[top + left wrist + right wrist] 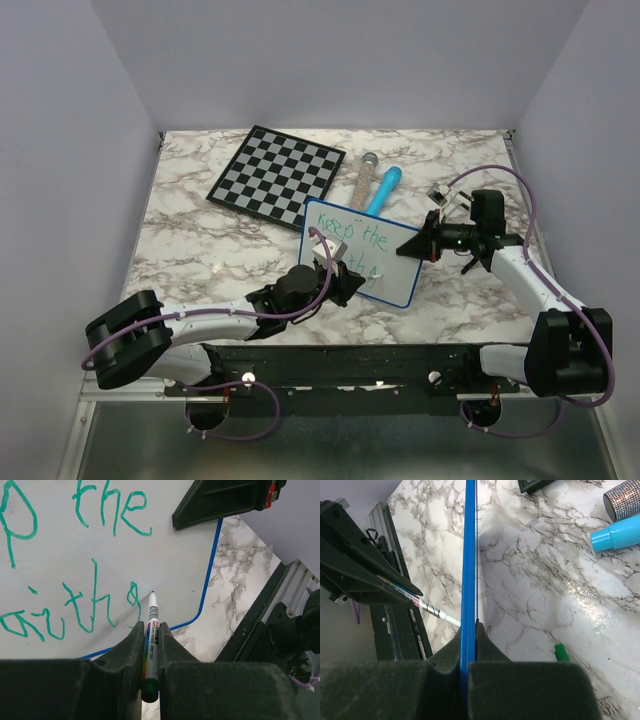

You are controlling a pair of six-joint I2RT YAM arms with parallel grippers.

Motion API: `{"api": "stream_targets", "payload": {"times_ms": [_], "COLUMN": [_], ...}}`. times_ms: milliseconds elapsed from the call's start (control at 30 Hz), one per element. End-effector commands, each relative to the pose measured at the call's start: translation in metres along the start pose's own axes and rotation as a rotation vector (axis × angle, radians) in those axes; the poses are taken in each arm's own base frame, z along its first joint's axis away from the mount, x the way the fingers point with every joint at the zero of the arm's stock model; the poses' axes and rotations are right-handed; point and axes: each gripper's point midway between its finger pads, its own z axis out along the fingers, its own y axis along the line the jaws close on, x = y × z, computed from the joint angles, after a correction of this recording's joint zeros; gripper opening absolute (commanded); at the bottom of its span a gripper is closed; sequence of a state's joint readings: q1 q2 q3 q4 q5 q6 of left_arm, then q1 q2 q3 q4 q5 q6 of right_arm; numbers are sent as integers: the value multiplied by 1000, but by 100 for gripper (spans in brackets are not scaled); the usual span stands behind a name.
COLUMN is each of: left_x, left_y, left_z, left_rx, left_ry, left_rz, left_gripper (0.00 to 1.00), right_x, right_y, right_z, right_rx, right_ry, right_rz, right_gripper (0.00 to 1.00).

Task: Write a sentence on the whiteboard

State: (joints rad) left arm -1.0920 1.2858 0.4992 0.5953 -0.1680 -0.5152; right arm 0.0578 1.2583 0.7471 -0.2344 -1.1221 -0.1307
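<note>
Green marker (152, 625) pinched in left end effector (150, 631), right end effector (469, 629) pinching whiteboard (395, 272) rim.

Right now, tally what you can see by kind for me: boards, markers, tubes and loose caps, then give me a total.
Boards: 2, the chessboard and the whiteboard
Markers: 1, the marker
Tubes: 2, the blue tube and the sparkly tube
Loose caps: 1, the green cap
Total: 6
</note>
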Motion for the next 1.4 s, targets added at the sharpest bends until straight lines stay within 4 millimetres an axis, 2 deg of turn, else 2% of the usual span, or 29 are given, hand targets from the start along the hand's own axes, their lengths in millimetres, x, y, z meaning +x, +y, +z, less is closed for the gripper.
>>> {"api": "stream_targets", "payload": {"times_ms": [0, 167, 433, 833, 1033, 1233, 1367], "left_x": [-18, -21, -27, 2, 11, 1, -11], "left_y": [5, 6, -5, -3, 8, 21, 18], "left_z": [2, 5, 9, 13, 7, 1, -2], "left_rx": [-37, -44, 1, 9, -34, -106, -96], "left_ry": [-51, -57, -62, 48, 70, 33, -8], "left_rz": [14, 23, 27, 16, 9, 16, 19], "left_gripper": [0, 0, 0, 0, 0, 0, 0], "right_x": [-14, -14, -13, -14, -14, -14, -14], "right_y": [17, 16, 17, 17, 17, 17, 17], "right_z": [-1, -1, 0, -1, -1, -1, -1], "right_rx": [-75, -73, -76, -75, -75, -78, -77], "right_ry": [-31, -31, -30, -31, -31, -30, -31], "right_rz": [-42, -40, -40, -41, -42, -41, -41], "right_gripper": [1, 1, 1, 1, 1, 1, 1]}}
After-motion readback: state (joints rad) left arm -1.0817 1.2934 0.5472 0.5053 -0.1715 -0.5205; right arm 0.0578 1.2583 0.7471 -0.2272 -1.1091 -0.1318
